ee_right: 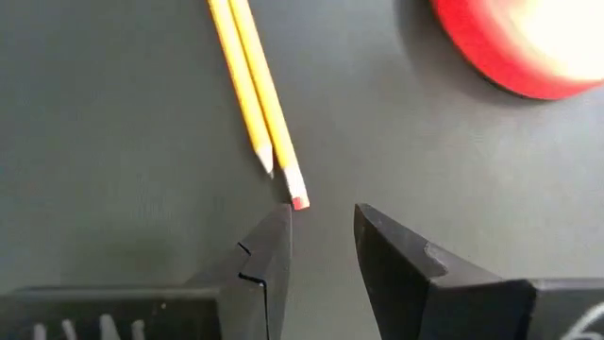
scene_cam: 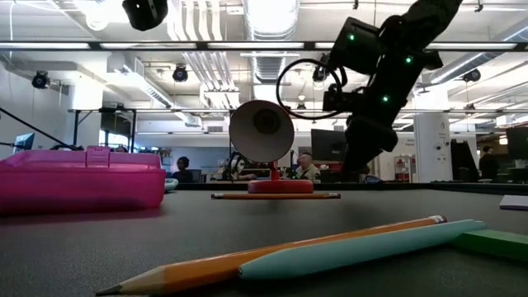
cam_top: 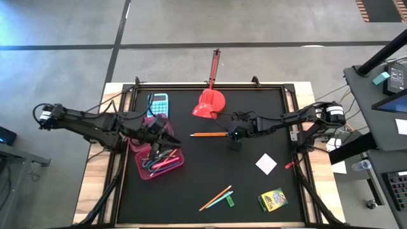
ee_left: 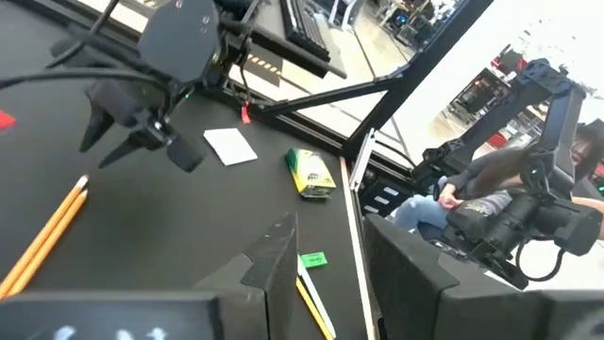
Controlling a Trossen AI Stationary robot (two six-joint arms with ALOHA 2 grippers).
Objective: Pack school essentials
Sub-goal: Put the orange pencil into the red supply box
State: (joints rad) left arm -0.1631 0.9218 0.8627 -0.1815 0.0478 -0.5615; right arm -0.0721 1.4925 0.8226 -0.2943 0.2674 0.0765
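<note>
Pencils (cam_top: 208, 135) lie side by side near the middle of the counter (cam_top: 254, 191), and the right gripper (cam_top: 234, 135) hangs just off their eraser end, at the centre of the overhead frame. In its own wrist view the jaws stand partly open with nothing between them, the pink eraser tip (ee_right: 299, 201) just ahead of the gap; I judge it is lining up to pinch the pair.

Over at centre left, the left gripper (cam_top: 166, 132) sits above the pink case (cam_top: 143, 166), which already holds several pens. Its jaws look parted, but I cannot tell whether they hold anything. It seems parked there so the case stays within reach.

Lower right of the overhead frame, more supplies wait: another pencil and pen (cam_top: 216, 198), a green eraser (cam_top: 230, 201), a crayon box (cam_top: 273, 200) and a white square (cam_top: 266, 163). The red desk lamp and the calculator (cam_top: 158, 104) sit along the top.
</note>
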